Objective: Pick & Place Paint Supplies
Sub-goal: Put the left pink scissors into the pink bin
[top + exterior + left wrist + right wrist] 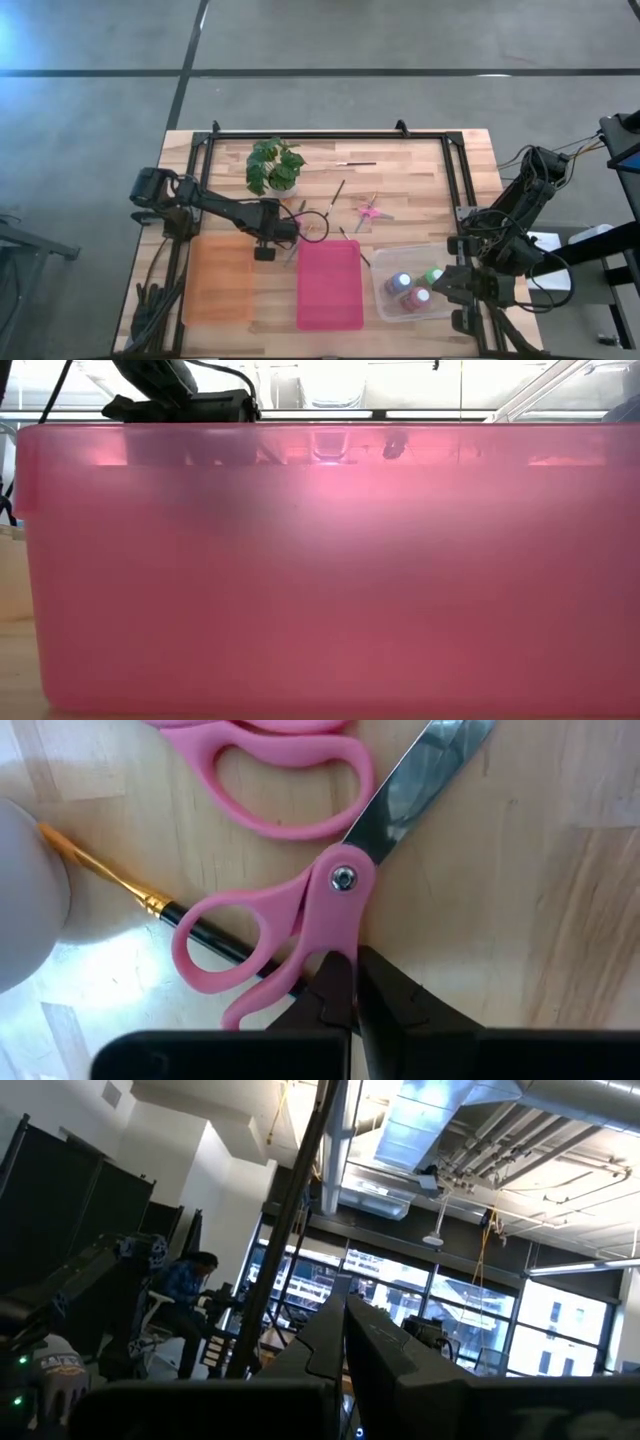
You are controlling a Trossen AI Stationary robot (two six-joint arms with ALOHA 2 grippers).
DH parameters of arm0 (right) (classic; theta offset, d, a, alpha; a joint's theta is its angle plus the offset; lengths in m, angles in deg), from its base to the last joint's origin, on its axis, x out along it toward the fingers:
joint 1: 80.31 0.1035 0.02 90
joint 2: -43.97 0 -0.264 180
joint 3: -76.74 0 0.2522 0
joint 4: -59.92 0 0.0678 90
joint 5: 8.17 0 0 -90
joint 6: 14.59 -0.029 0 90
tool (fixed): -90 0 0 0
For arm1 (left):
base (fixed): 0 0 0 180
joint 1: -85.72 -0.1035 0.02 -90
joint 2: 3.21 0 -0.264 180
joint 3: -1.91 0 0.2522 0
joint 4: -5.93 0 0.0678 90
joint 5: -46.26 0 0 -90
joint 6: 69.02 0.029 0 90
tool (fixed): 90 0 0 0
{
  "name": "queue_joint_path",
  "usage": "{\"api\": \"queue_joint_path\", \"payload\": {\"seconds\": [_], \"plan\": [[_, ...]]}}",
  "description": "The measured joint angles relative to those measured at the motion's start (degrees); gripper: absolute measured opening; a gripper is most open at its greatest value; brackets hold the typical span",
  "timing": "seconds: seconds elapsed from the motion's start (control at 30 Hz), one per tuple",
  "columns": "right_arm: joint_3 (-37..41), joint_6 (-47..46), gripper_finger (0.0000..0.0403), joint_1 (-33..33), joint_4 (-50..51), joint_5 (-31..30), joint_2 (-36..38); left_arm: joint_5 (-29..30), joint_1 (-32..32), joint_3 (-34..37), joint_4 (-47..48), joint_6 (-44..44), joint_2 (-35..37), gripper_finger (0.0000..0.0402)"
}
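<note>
Scissors | blade slants away from left tool (355, 995)

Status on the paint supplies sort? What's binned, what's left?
Done: three paint bottles sit in the clear bin. In hand: left gripper is down at pink scissors, nothing lifted. Left: brushes, second scissors; pink tray and orange tray hold nothing. Right gripper is parked, shut.

Pink scissors (300, 910), pink bin (329, 284), orange bin (218, 279)
</note>
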Motion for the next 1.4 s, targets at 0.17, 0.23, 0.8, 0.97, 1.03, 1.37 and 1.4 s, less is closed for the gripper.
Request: {"api": "queue_joint_path", "payload": {"seconds": [0.17,0.23,0.8,0.97,1.03,1.37,1.4], "plan": [[0.00,0.00,0.0009,0.00,0.00,0.01,0.00,-0.16,0.01,-0.45,1.95,-0.46,0.68,0.0004],[0.00,0.00,0.0009,0.00,0.00,0.02,0.00,-0.17,0.07,-1.08,2.97,-0.71,1.24,0.0004],[0.00,0.00,0.0009,0.00,-0.02,0.04,0.02,-0.15,1.91,-4.32,12.24,-4.14,11.34,0.0004],[0.00,0.00,0.0009,0.00,-0.04,0.04,0.02,-2.08,4.13,-5.87,5.16,-4.02,13.33,0.0004],[0.00,0.00,0.0009,0.00,-0.04,0.04,0.02,-3.95,5.54,-6.90,0.11,-3.57,13.10,0.0004],[0.00,-0.22,0.0009,0.00,-0.07,0.04,0.02,-7.49,10.61,-11.81,-14.56,1.53,7.19,0.0004],[0.00,-0.22,0.0009,0.00,-0.07,0.04,0.02,-7.83,10.56,-12.42,-14.58,1.32,6.22,0.0004]]}}
